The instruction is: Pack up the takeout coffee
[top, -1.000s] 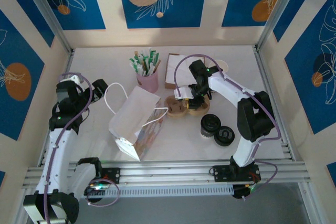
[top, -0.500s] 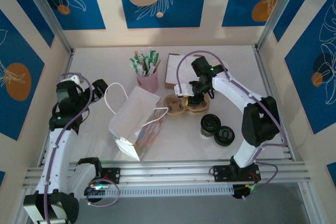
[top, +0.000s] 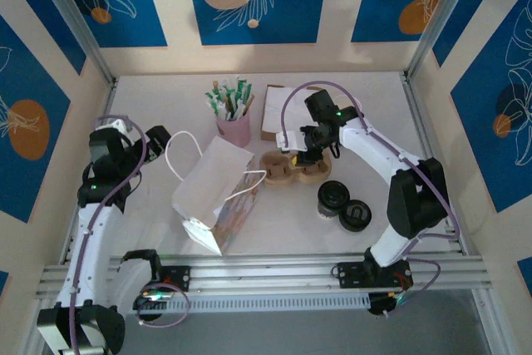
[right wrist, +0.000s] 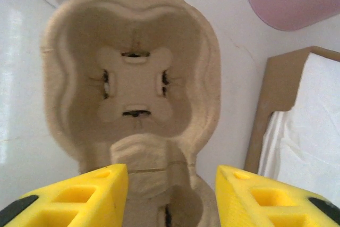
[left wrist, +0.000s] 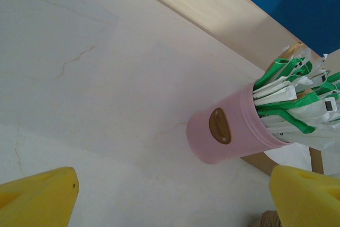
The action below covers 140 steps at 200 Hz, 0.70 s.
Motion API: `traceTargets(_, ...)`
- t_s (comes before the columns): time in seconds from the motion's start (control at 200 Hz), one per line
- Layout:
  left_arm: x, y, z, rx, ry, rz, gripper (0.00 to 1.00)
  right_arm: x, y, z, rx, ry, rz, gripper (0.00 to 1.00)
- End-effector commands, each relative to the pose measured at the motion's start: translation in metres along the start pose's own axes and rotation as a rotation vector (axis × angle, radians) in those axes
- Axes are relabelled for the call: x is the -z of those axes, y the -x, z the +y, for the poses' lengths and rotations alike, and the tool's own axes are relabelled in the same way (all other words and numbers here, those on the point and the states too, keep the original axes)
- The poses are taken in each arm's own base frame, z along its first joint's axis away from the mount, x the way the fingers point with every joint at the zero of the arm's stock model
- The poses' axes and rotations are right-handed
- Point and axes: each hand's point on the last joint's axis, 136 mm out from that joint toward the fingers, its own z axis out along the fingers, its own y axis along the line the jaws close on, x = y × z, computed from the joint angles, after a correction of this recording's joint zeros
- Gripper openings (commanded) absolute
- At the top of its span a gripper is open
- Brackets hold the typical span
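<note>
Sitting on the white table point(top: 166, 97) near the front rail is the coffee cup point(top: 332, 198) with its black lid on. Just beside it, on the right, lies one loose black lid point(top: 356, 215). Behind the coffee cup lies one brown cup holder point(top: 287, 169) with two holes, both empty.

The right claw point(right wrist: 171, 184) hangs right over the cup holder. Its yellow fingers point(right wrist: 85, 192) are apart and clamp nothing. I cannot tell if they touch the holder. The right arm bends around the right side of the coffee cup and the loose lid.

One white paper bag point(top: 208, 190) lies on its side just left of the holder, with its handles sticking out. Behind the bag stands one pink cup point(top: 233, 129) full of green and white sticks. One brown box point(top: 277, 110) of white paper sits beside it.

The left claw point(left wrist: 172, 198) is far off by the left wall, spread wide and holding nothing. Walls close in the left, right and back sides. Bare table lies in front of the left claw and along the back.
</note>
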Motion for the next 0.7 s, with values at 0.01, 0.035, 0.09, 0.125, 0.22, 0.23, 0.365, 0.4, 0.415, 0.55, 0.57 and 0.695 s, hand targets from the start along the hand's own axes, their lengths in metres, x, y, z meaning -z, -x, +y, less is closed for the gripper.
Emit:
traceTargets(0.01, 0.003, 0.006, -0.001, 0.003, -0.008, -0.033, 0.93, 0.015, 0.008, -0.045, 0.001, -0.257, -0.035, 0.65)
traceTargets(0.035, 0.003, 0.007, -0.001, 0.003, -0.008, -0.034, 0.93, 0.02, 0.007, -0.059, -0.028, -0.325, -0.039, 0.77)
traceTargets(0.09, 0.004, 0.007, -0.001, 0.003, -0.009, -0.036, 0.93, 0.036, 0.007, -0.08, -0.077, -0.418, -0.054, 1.0)
traceTargets(0.125, 0.004, 0.008, -0.001, 0.002, -0.009, -0.039, 0.93, 0.046, 0.011, -0.085, -0.092, -0.436, -0.075, 0.99)
traceTargets(0.22, 0.005, 0.008, -0.001, 0.0, -0.005, -0.043, 0.93, 0.078, 0.028, -0.096, -0.126, -0.485, -0.157, 0.99)
traceTargets(0.23, 0.005, 0.008, -0.001, 0.0, -0.005, -0.044, 0.93, 0.081, 0.029, -0.096, -0.125, -0.489, -0.165, 0.99)
traceTargets(0.365, 0.006, 0.009, 0.0, -0.002, -0.003, -0.047, 0.93, 0.119, 0.049, -0.096, -0.136, -0.548, -0.278, 0.99)
traceTargets(0.4, 0.006, 0.009, 0.0, -0.002, -0.002, -0.048, 0.93, 0.13, 0.054, -0.096, -0.146, -0.569, -0.31, 1.0)
traceTargets(0.415, 0.006, 0.009, 0.0, -0.003, -0.001, -0.048, 0.93, 0.134, 0.055, -0.096, -0.154, -0.579, -0.321, 0.99)
traceTargets(0.55, 0.005, 0.009, 0.001, -0.003, 0.005, -0.049, 0.93, 0.185, 0.059, -0.112, -0.299, -0.714, -0.449, 0.99)
traceTargets(0.57, 0.005, 0.009, 0.002, -0.002, 0.005, -0.049, 0.93, 0.194, 0.058, -0.115, -0.334, -0.734, -0.475, 0.99)
traceTargets(0.695, 0.006, 0.009, 0.002, -0.006, 0.01, -0.052, 0.94, 0.234, 0.064, -0.107, -0.348, -0.756, -0.626, 0.99)
